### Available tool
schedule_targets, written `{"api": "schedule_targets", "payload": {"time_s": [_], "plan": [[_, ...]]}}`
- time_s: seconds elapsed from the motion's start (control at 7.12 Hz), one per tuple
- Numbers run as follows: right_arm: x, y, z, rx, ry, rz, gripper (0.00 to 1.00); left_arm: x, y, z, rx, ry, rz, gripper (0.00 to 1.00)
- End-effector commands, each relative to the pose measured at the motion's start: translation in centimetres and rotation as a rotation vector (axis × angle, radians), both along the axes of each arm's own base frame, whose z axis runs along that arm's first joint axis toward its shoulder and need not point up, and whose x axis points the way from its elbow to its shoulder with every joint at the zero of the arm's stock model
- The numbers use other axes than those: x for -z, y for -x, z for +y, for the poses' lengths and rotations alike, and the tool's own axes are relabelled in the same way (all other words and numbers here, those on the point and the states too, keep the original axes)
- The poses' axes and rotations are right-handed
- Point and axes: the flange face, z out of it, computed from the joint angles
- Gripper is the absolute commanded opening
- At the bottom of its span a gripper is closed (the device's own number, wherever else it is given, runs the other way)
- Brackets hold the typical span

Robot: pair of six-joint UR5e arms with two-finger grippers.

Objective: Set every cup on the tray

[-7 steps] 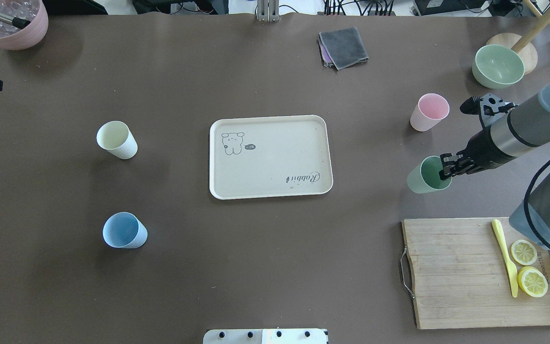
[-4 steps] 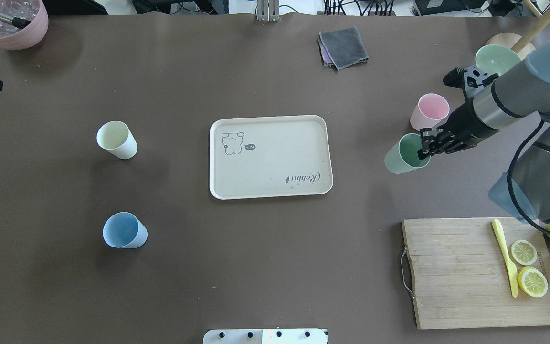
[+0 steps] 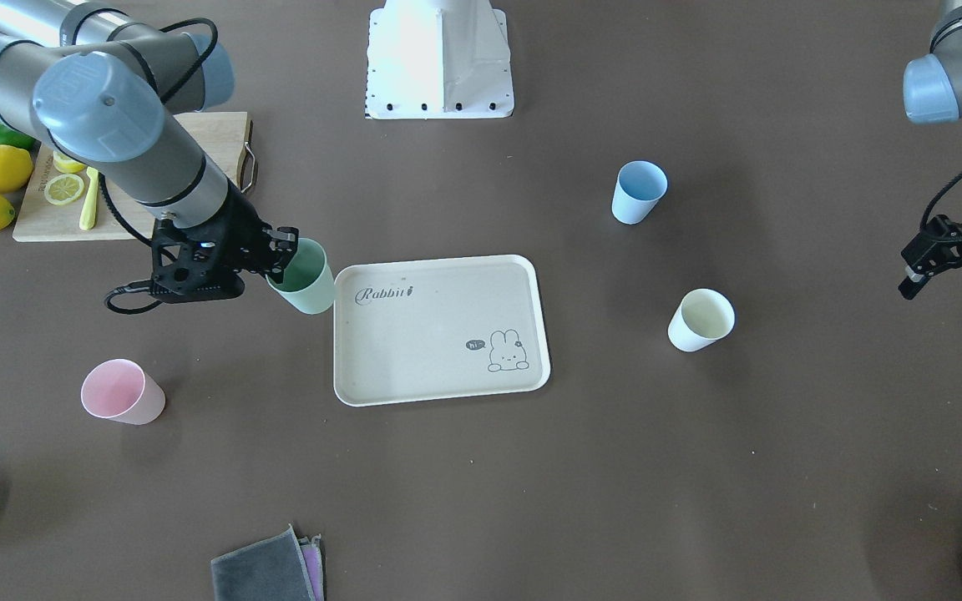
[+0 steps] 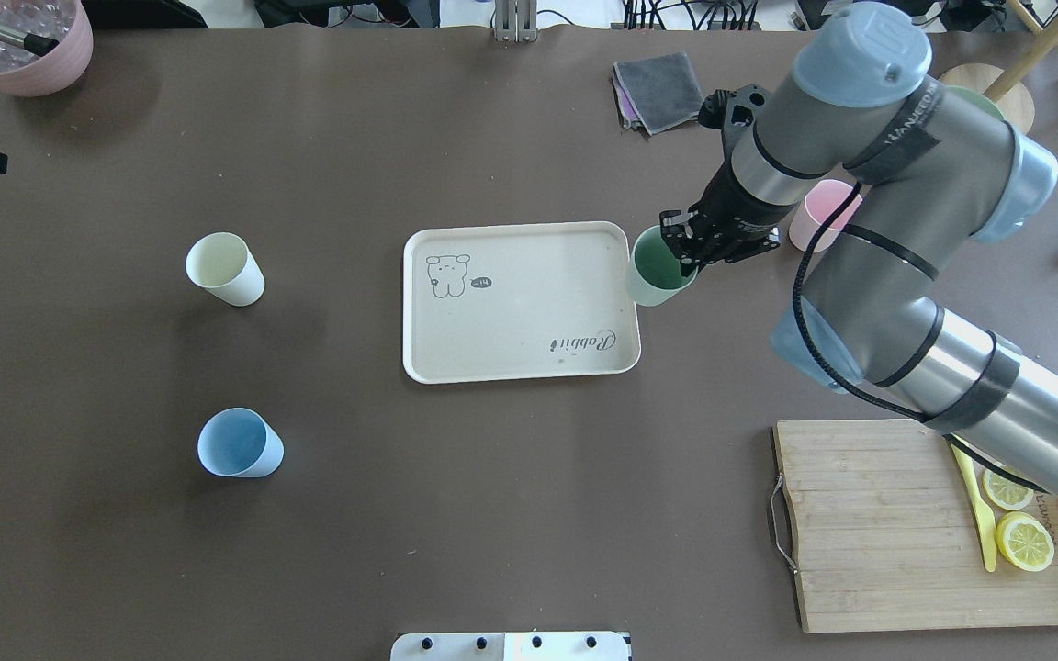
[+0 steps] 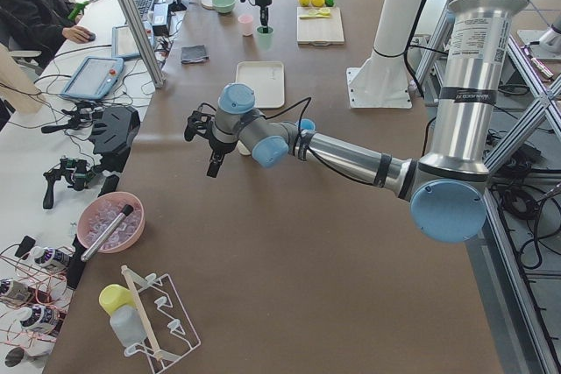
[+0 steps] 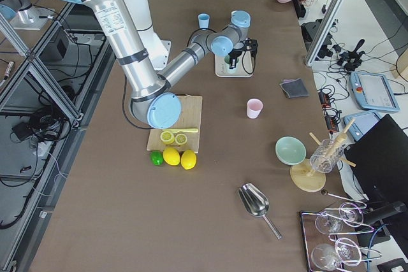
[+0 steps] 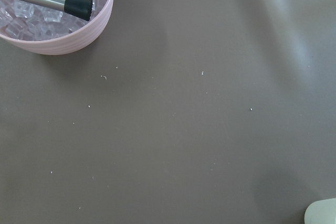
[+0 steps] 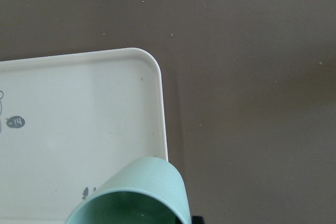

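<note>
Right arm extended to mid-table, right gripper (image 4: 683, 260) pinching sage green cup (image 4: 653, 280) by the rim. Left gripper (image 3: 949, 290) jaws apart, hovering near left edge.

Matt sage-green cup (image 4: 653, 273), smooth matt cream tray (image 4: 529, 317), grained wooden cutting board (image 4: 869, 523), soft grey cloth (image 4: 662, 87)

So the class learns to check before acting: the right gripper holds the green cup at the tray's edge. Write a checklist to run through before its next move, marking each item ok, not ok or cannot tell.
1. Grip: the right gripper is shut on the rim of the green cup: ok.
2. Cup over the floor of the tray: it is only at the tray's edge nearest the right arm: not ok.
3. Landing spot: the tray holds no cups yet: ok.
4. Cup's base above the tray's raised rim: cannot tell.
5. Left gripper well away from the tray: ok.
</note>
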Motion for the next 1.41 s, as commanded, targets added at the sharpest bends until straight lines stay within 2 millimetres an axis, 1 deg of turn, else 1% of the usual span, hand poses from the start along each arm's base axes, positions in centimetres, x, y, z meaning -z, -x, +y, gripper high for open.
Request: {"api": "schedule_targets", "payload": {"time_s": [0.0,0.14,0.28,0.42,0.56,0.7,0.84,1.12,1.26], "plan": [[1.7,6.3,0.9,0.01,-0.009,0.034,0.0,0.2,-0.5,-0.1,-0.006,0.001,0.001,0.98],[1.9,8.9,0.7,0.004,-0.014,0.031,0.0,0.2,-0.6,0.0,-0.009,0.001,0.001,0.98],[1.0,10.4,0.6,-0.004,-0.012,0.006,0.0,0.1,-0.7,0.0,-0.011,0.002,0.001,0.98],[0.7,10.8,0.6,-0.007,-0.009,-0.001,0.0,0.2,-0.8,-0.1,-0.011,0.001,0.001,0.98],[0.4,10.8,0.6,-0.007,-0.005,0.005,0.0,0.6,-1.3,-0.3,-0.018,-0.002,0.004,0.98],[0.1,10.9,0.5,-0.008,0.001,0.011,0.72,0.9,-2.1,-0.3,-0.013,0.015,0.017,0.98],[0.8,10.5,0.3,-0.011,0.008,0.0,1.0,1.7,-3.6,-0.3,-0.013,0.033,0.038,0.98],[1.9,7.3,-1.7,-0.026,0.029,-0.04,1.0,2.6,-6.2,0.5,-0.018,0.069,0.068,0.98],[2.4,5.1,-2.9,-0.044,0.044,-0.045,1.0,4.2,-8.5,1.8,-0.026,0.1,0.103,0.98]]}}
